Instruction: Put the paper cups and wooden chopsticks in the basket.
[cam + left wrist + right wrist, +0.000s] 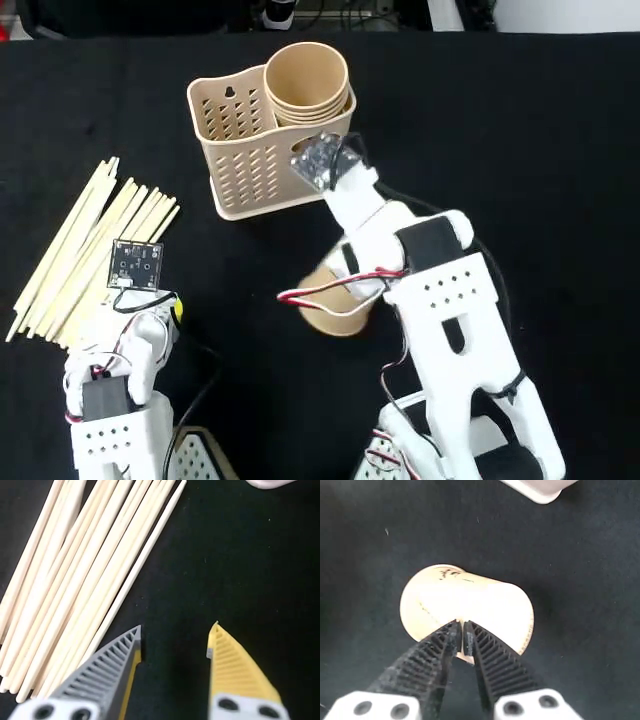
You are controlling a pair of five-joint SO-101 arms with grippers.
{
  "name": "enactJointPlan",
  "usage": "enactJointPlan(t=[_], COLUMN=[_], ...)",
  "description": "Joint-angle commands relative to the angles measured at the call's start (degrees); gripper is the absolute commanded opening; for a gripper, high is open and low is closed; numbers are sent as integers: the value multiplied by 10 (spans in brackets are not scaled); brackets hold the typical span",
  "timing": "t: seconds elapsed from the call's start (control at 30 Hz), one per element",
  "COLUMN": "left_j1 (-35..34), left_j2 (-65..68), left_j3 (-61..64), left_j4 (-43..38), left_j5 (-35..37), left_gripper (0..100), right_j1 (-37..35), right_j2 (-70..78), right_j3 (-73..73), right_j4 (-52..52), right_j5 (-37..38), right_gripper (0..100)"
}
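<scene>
High view sets the wooden chopsticks (85, 240) fanned out at the left of the bench (560, 150), with the left arm near them. The left wrist view adds what that arm's camera block hides from above: the left tool (175, 630) is part open and empty, one fingertip just beside the outermost stick, the other over bare bench. A close from there would likely catch nothing, as the sticks lie outside the gap between the fingers. Farther off at centre, the basket (240, 170) carries stacked cups (305, 75) in its right compartment. Nearer, a loose cup (335, 318) lies on its side under the right arm; the right wrist view shows the right tool (463, 627) shut and empty above it. Too slight a bite could let the cup swing or slip on lifting, or crease the paper, and a tilted cup may catch the basket's rim
</scene>
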Motion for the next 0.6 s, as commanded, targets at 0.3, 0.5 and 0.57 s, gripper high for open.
enactJointPlan(t=[0.3, 0.5, 0.57], left_j1=[7, 17, 18], left_j2=[-1, -1, -1], left_j3=[-3, 2, 2], left_j4=[-3, -2, -2], left_j5=[-3, -24, -25], left_gripper=[217, 216, 216], right_j1=[168, 306, 322], right_j2=[2, 2, -2], right_j3=[49, 40, 39], right_j4=[-38, -112, -112], right_j5=[115, 161, 164], right_gripper=[179, 233, 233])
